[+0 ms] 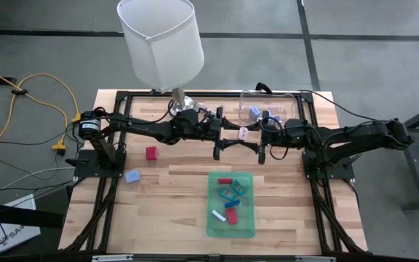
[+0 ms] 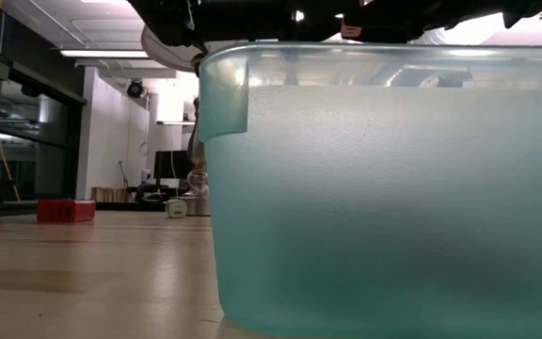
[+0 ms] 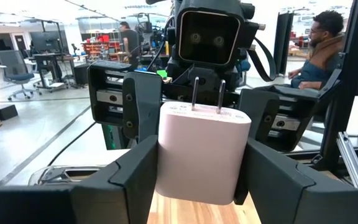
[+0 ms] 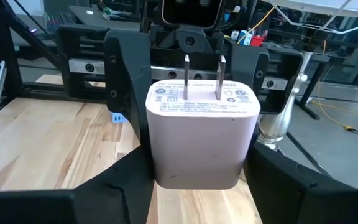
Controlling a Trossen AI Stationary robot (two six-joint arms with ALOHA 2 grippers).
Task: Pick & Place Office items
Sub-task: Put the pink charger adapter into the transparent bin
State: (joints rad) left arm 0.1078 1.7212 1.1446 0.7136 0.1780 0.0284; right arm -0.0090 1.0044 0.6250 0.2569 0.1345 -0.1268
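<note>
A pale pink plug block [image 1: 243, 132] with two metal prongs hangs in the air above the table's middle, between both grippers. My left gripper [image 1: 234, 135] reaches it from the left and my right gripper [image 1: 254, 135] from the right, each shut on it. It fills the left wrist view [image 3: 201, 149] and the right wrist view [image 4: 201, 134]. Several small items, red, teal, blue and white, lie in the green tray [image 1: 213, 218]. A red block [image 1: 151, 153] and a blue block [image 1: 132, 176] lie on the table. My left gripper [image 3: 197, 171] pinches the pink block by its two opposite side walls [image 3: 166, 155], coming level from the table's left. The block is lifted clear, prongs [image 3: 208, 93] up. My right gripper [image 4: 201, 165] pinches the same side walls [image 4: 157, 149], level from the table's right, facing the other gripper.
A lamp with a white shade [image 1: 158, 44] stands at the far edge, beside a clear container [image 1: 291, 102] holding small blue pieces. The tray's teal wall [image 2: 393, 188] fills the low view, with the red block [image 2: 65, 210] to its left. People [image 3: 328, 37] are in the room beyond.
</note>
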